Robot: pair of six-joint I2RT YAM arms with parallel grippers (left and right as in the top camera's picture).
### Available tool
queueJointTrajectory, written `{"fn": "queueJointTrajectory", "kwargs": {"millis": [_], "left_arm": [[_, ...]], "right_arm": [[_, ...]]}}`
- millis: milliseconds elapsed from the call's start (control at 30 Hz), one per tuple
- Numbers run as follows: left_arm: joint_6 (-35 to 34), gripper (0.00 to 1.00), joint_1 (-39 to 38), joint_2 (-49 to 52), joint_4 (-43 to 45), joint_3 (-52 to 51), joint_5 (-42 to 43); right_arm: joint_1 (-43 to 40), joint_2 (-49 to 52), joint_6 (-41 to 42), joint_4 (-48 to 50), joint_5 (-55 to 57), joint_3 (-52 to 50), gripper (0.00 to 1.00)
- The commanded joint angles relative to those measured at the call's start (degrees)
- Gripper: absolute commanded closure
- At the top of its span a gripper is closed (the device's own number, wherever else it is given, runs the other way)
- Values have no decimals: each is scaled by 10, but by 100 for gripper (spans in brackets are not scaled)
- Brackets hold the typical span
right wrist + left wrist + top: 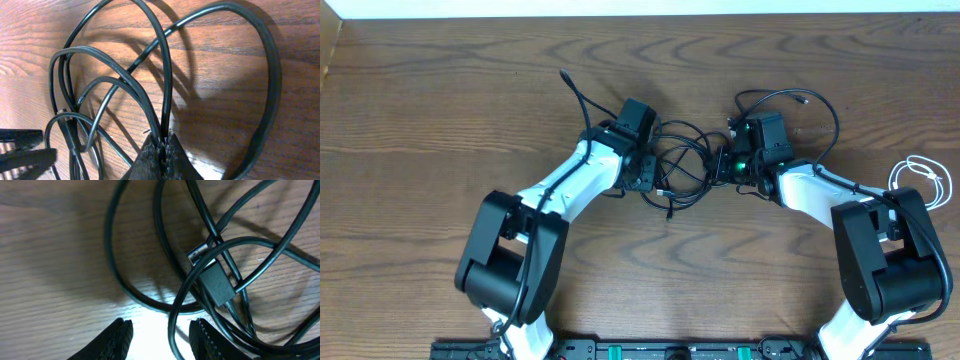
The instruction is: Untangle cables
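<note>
Wooden surface [440,120], overhead and both wrist views checked. We find the black cables [685,160] in a loose tangle of overlapping loops near the middle of the surface. One tail runs up and to the right.

The left gripper [161,327] sits at the left side of the tangle, low over the wood, with its jaws partly open at a moderate gap. In its wrist view one black strand passes down through the gap with bare wood showing on both sides, so we record nothing clamped. Just beyond its fingertips lies a flat black plug [216,280] with a metal tip, crossed by several strands.

The right gripper [162,142] sits at the right side of the tangle, facing the left one. Its jaws are closed and pinch black strands that rise from the fingertips into tall loops.

The white cable [920,180] lies in a small coil near the right edge of the surface, well apart from the black tangle.
</note>
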Motion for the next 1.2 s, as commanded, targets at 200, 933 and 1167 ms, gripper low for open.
{"fn": "queueJointTrajectory", "kwargs": {"millis": [200, 933, 1167], "left_arm": [[-5, 57, 1, 38, 24, -5, 13], [-5, 92, 2, 48, 15, -5, 13], [-11, 92, 3, 21, 13, 2, 12]], "right_arm": [[4, -5, -10, -2, 3, 3, 99], [10, -5, -31, -2, 20, 2, 99], [10, -5, -32, -2, 20, 2, 99]]}}
